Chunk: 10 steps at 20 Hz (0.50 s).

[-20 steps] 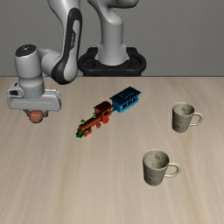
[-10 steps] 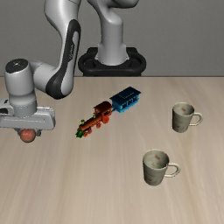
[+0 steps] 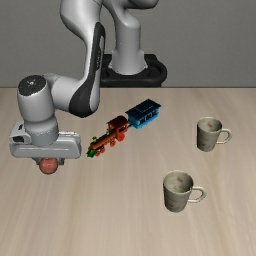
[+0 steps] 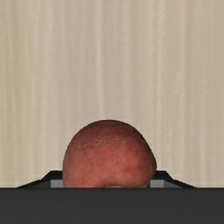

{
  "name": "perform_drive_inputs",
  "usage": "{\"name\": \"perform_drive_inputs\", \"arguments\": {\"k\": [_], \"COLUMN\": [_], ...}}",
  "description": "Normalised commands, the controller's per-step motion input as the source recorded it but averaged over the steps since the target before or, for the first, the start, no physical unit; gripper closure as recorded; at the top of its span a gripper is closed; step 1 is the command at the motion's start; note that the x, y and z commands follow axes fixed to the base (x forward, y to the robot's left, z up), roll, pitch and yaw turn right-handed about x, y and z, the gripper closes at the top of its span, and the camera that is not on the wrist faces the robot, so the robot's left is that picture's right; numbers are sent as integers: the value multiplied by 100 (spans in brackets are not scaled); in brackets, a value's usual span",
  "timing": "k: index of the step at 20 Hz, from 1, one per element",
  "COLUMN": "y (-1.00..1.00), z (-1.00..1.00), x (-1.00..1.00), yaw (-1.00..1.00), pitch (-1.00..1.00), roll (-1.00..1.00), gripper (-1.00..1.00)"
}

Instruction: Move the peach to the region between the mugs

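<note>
The peach (image 3: 46, 166), reddish and round, hangs just under my gripper (image 3: 46, 163) above the wooden table at the exterior view's left. In the wrist view the peach (image 4: 109, 154) sits between my fingertips, held from both sides. Two grey-green mugs stand at the exterior view's right: one mug (image 3: 210, 134) farther back and one mug (image 3: 180, 191) nearer the front. The gap between them lies well to the right of my gripper.
A toy train (image 3: 124, 128) with a red engine and blue wagon lies on the table (image 3: 120, 220) between my gripper and the mugs. The robot's black base (image 3: 128, 70) stands at the back.
My gripper has carried the peach forward and then toward the exterior view's right. The mugs and the train have stayed put.
</note>
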Motion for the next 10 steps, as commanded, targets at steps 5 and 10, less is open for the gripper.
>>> {"name": "perform_drive_inputs", "arguments": {"k": [5, 10], "y": [100, 100], "z": [0, 0], "x": [0, 0], "yaw": [0, 0], "pitch": [0, 0], "roll": [0, 0], "gripper": [100, 100]}}
